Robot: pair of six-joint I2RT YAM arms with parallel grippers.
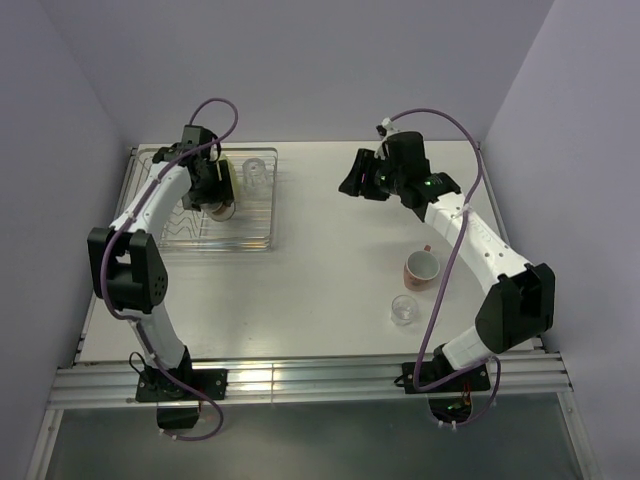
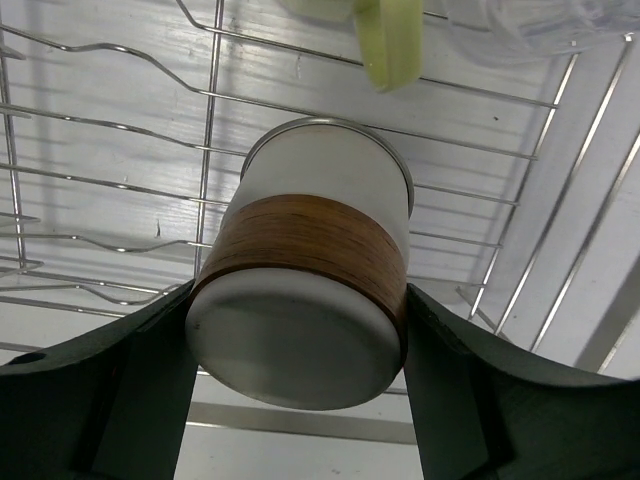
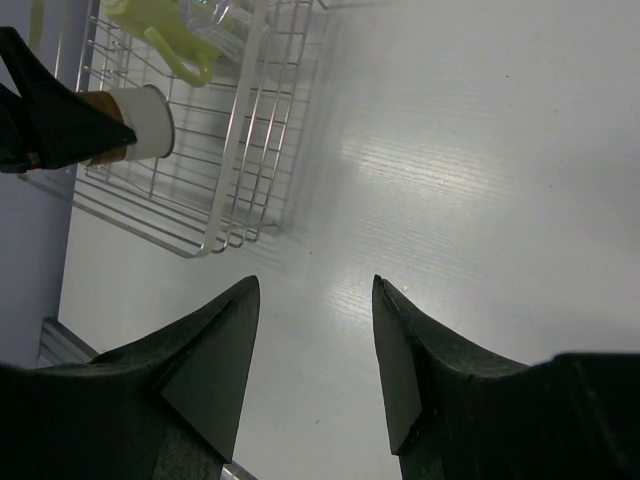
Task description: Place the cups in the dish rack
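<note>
The brown cup (image 2: 315,235) is clamped across its banded wall between the fingers of the left gripper (image 2: 300,330), inside the outline of the dish rack (image 1: 225,243). The cup's long axis is pointed away from the wrist, with the closed base turned toward the camera and the metal rim turned toward the wire floor, so the cup is judged to be going down mouth-first; whether the rim is touching the wires cannot be told. Just beyond it in the rack, the pale yellow mug (image 2: 390,40) and one glass tumbler (image 1: 254,170) are seen, and room beside them has to be kept. The salmon-pink mug (image 1: 421,266) and the other clear tumbler (image 1: 404,309) are standing on the table (image 1: 320,290), close to each other and well apart from the rack. They are nearer the right arm, whose right gripper (image 3: 315,340) is held with fingers apart and empty over bare tabletop, so these two are judged to fall to it.
</note>
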